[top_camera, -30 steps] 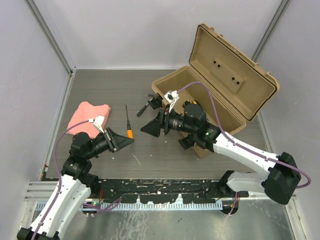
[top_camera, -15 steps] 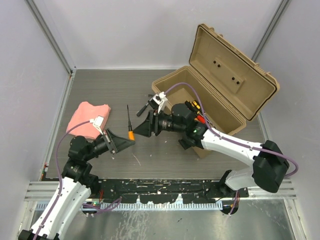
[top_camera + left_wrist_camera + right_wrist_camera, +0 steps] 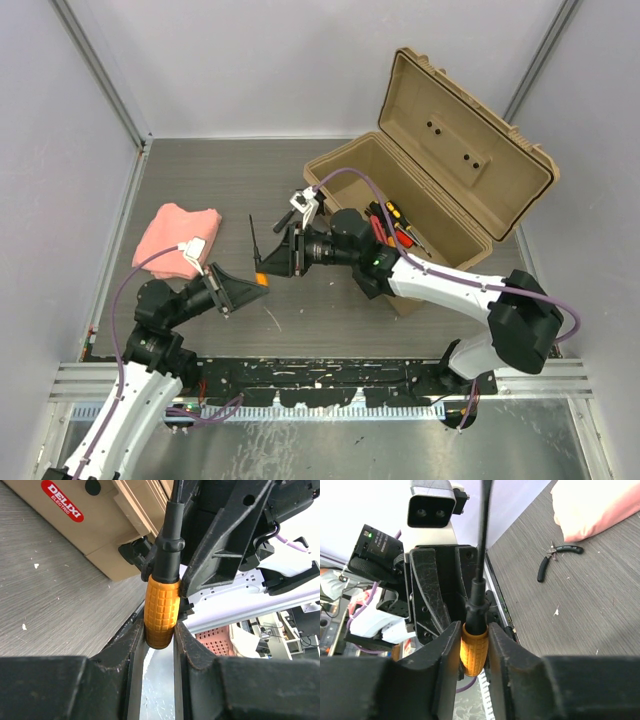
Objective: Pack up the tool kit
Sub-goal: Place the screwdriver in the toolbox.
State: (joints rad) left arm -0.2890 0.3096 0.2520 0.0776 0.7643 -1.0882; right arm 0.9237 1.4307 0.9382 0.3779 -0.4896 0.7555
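The orange-handled screwdriver [image 3: 260, 277] hangs above the table between both arms, its black shaft pointing away. My left gripper [image 3: 252, 284] is shut on the butt of the orange handle [image 3: 161, 607], which sits between its pads. My right gripper [image 3: 272, 263] has come in from the opposite side, and both of its fingers press the same handle [image 3: 472, 650]. The tan case [image 3: 455, 235] stands open at the right, lid tilted back, with red- and black-handled tools [image 3: 392, 224] lying inside. Its red label [image 3: 61, 500] shows in the left wrist view.
A pink folded cloth [image 3: 177, 234] lies at the left of the table. Black-handled pliers [image 3: 559, 559] lie on the table near the cloth. Grey walls with metal posts [image 3: 100, 75] close in the table on the left, back and right.
The right gripper has travelled left from the case front to the screwdriver and closed its jaws on the orange handle. The left gripper has kept its grip and shifted slightly toward the near edge.
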